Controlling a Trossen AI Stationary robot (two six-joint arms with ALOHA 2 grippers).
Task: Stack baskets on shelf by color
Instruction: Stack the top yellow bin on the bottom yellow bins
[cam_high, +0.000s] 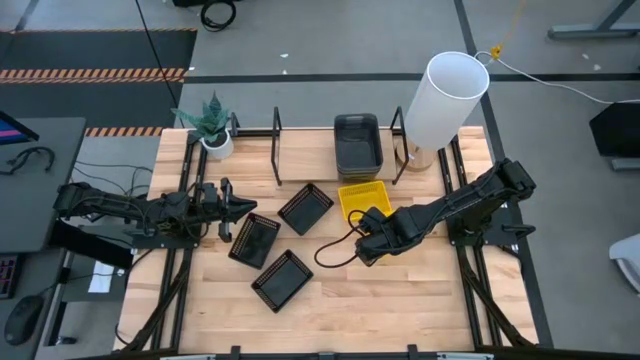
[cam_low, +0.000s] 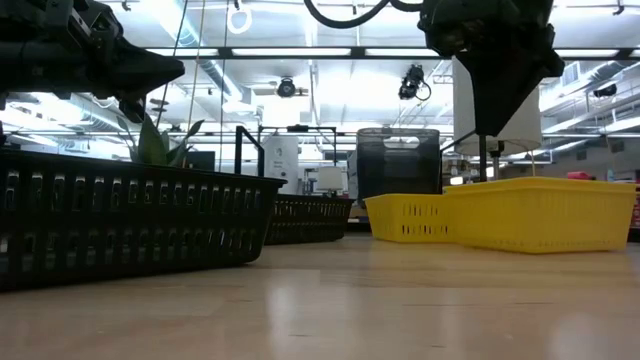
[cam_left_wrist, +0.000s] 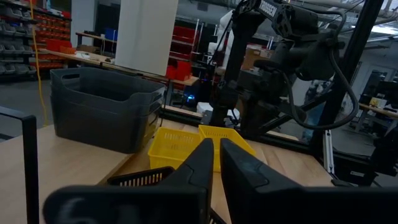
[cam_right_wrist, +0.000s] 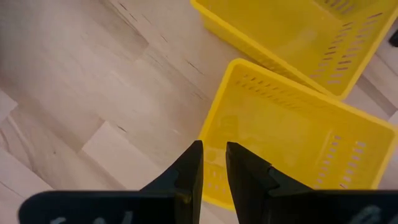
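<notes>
Wooden table (cam_high: 400, 300), black baskets (cam_high: 283, 278), yellow baskets (cam_high: 362, 199), grey baskets (cam_high: 358, 143), plant (cam_high: 212, 125)

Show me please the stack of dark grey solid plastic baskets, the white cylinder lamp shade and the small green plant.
dark grey solid plastic baskets (cam_high: 357, 143): high view, inner floor of top basket.
white cylinder lamp shade (cam_high: 443, 102): high view, side wall.
small green plant (cam_high: 211, 122): high view, leaves.
</notes>
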